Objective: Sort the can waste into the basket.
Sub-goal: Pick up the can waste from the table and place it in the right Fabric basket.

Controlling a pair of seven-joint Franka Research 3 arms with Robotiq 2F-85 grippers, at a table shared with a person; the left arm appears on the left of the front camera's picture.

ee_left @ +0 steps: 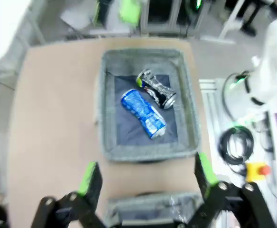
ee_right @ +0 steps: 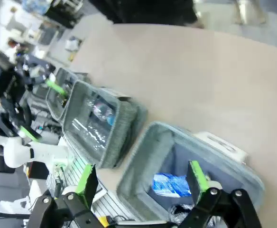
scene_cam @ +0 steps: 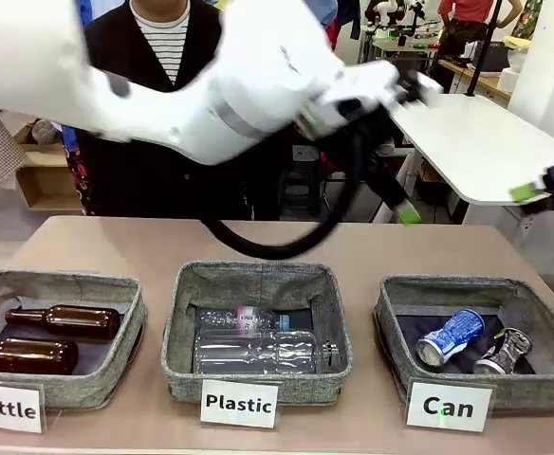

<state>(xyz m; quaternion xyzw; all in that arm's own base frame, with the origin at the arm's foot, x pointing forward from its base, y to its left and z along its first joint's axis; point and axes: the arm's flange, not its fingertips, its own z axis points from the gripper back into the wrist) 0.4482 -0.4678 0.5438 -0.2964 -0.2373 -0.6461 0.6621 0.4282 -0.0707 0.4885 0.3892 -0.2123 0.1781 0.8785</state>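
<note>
Both cans lie inside the basket (scene_cam: 405, 305) carded "Can". The blue-and-white can (scene_cam: 450, 337) rests on its side on the dark lining, and the dented black-and-silver can (scene_cam: 505, 351) lies just beside it, closer to the basket's outer wall, the two nearly touching. In my left wrist view the same pair shows in that basket, the blue can (ee_left: 143, 113) angled across the lining and the black-and-silver one (ee_left: 156, 89) next to it with its yellow-green end up toward the far wall.

My left hand (ee_left: 145, 173) hangs above the worktop (scene_cam: 116, 248), over the near rim of the Can basket, its green pads spread wide with nothing between them. My right hand (ee_right: 141, 183) is likewise wide and holding nothing; it looks down at the Can basket's corner, where the blue can (ee_right: 170, 185) shows between its fingers.

Beside the Can basket stands the Plastic basket (scene_cam: 184, 313) with clear bottles (scene_cam: 258, 351), and beyond that the Bottle basket (scene_cam: 59, 284) with two brown glass bottles (scene_cam: 64, 320).
</note>
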